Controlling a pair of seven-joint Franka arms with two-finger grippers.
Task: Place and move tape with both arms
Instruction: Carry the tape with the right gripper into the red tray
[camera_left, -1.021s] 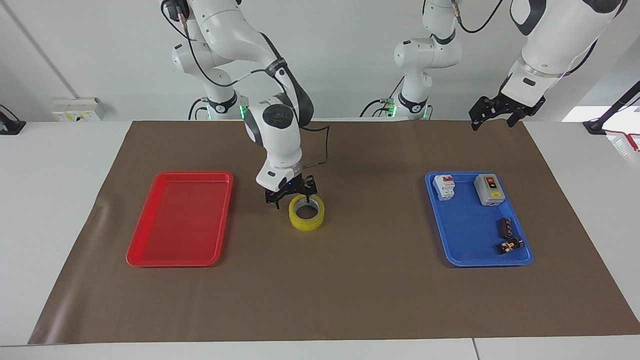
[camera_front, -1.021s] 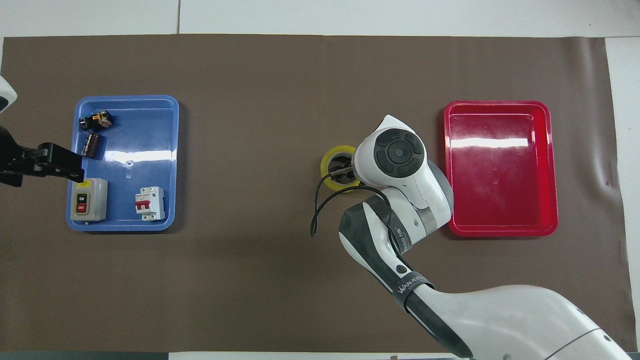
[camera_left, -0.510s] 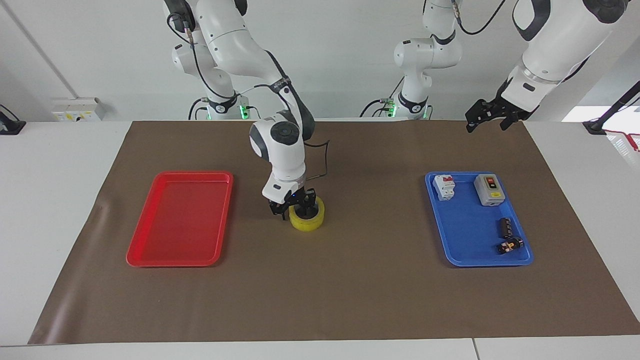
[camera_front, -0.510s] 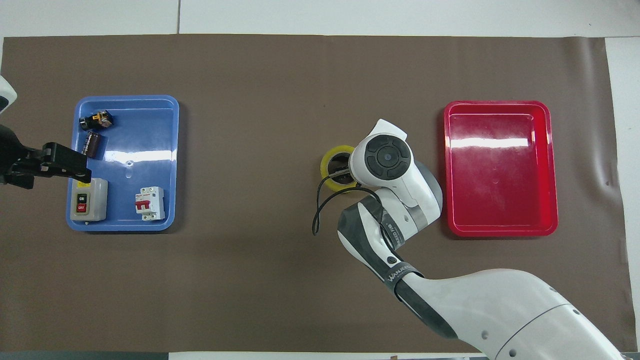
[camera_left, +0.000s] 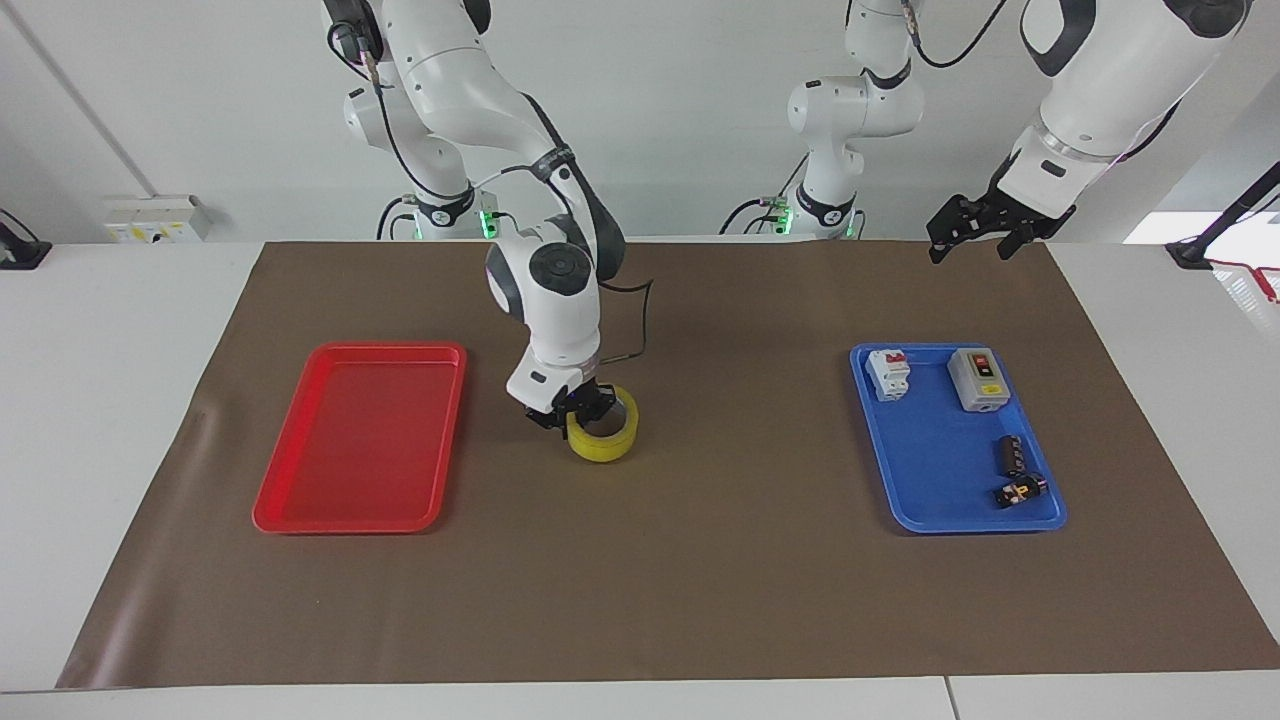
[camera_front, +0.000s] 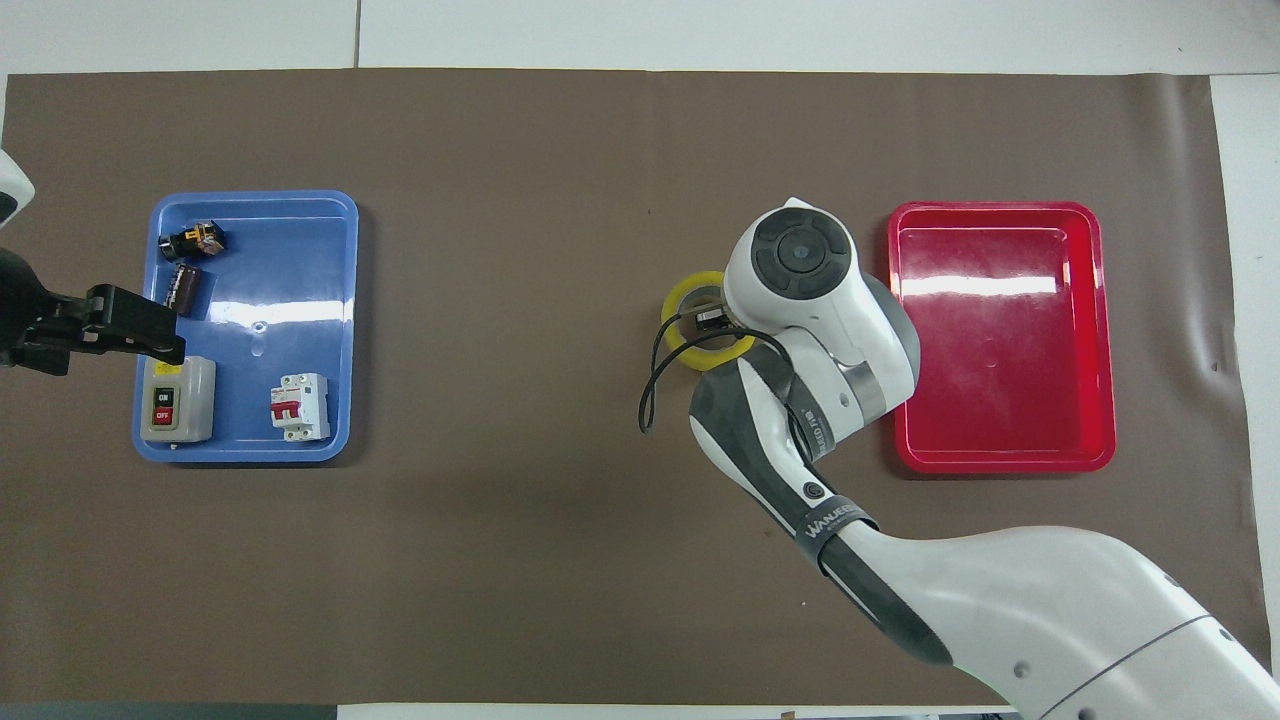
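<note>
The tape (camera_left: 602, 437) is clamped by its wall in the right gripper (camera_left: 578, 408), mid-mat, at three o'clock from the red tray (camera_left: 300, 500) in the facing view. It is best lifted level. The left gripper (camera_left: 975, 228) is held apart, waiting over the mat's edge.

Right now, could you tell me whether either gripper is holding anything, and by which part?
The right gripper holds the yellow tape roll by its wall on the red tray's side, one finger inside the core. The left gripper holds nothing.
</note>
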